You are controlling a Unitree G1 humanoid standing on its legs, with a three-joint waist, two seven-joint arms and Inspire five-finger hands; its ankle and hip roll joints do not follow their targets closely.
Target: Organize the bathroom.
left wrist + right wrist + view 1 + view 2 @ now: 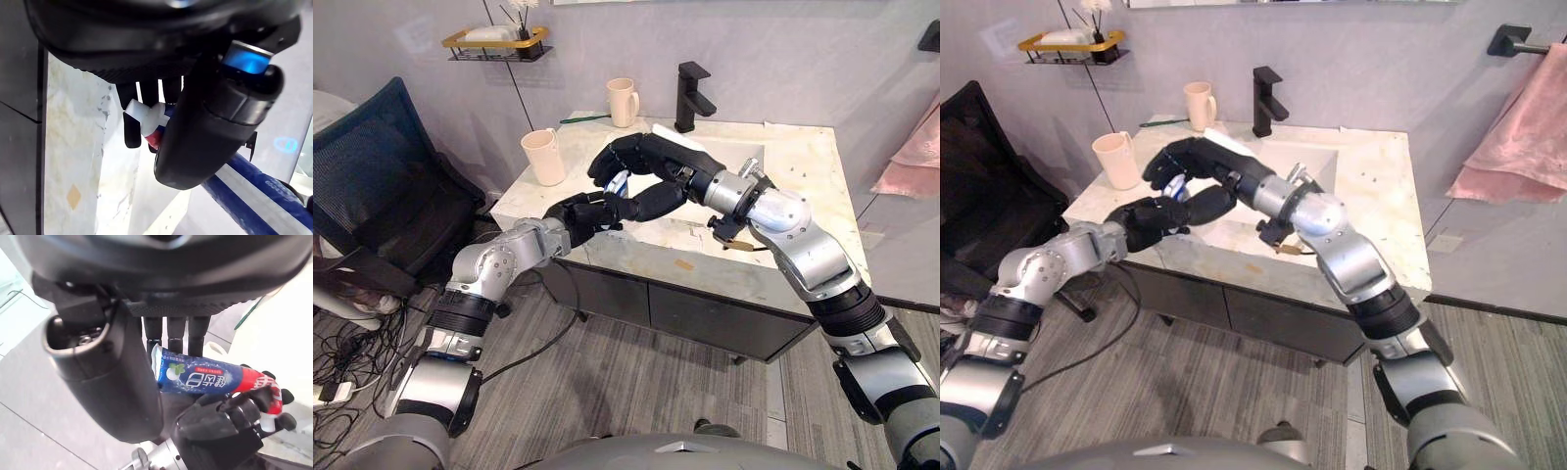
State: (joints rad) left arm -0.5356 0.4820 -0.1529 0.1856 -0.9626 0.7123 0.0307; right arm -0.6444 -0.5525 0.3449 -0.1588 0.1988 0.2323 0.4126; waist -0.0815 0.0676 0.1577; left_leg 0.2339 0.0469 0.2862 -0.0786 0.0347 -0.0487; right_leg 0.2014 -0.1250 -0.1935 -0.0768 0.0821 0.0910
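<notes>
- Sitting between the two dark hands, above the front left part of the marble counter [803,166], is a toothpaste tube [210,379]: blue body, red neck, white cap.
- Only the left hand seems to have it so far. The left hand [582,217] has its fingers curled round the cap end, and the right hand [631,162] has its fingers and thumb still open but closing over the flat blue end; from the head views the tube is mostly hidden, so I can't swear how firm the left hand's hold is.
- What could go wrong: if one hand lets go before the other has a sure hold, the tube drops to the counter or slides off its front edge to the floor. If both pull, the soft tube could be squeezed or twisted.
- The right arm reaches in from the right across the sink basin [724,157], wrist bent so the palm faces down over the tube. The left arm comes up from the lower left, its hand just below the other, nearly touching it.
- A cream cup [544,156] stands just beside the hands, a second cup [623,101] and a black tap [692,96] further back.
</notes>
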